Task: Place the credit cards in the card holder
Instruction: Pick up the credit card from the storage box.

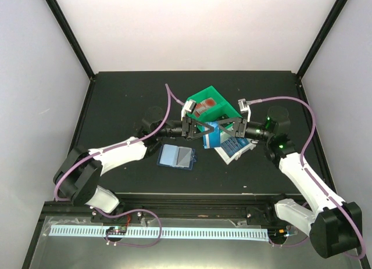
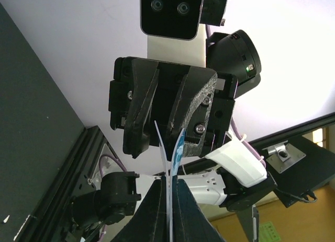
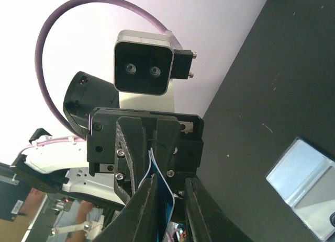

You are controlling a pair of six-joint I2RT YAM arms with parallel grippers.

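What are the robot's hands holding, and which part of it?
A blue thing of two thin leaves, up in the air. The left gripper pinches one end; the fingers of the right gripper straddle the opposite end, grip unclear.

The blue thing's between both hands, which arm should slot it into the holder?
Left, probably: the left hand is shut on the blue thing, and the holder lies open on its side. The right hand looks open.

From high on the near side of the green bin [image 1: 207, 104], the top view looks steeply down. Just nearer than that bin, both wrist views face each other at close range, sharing one blue thing of two thin leaves.
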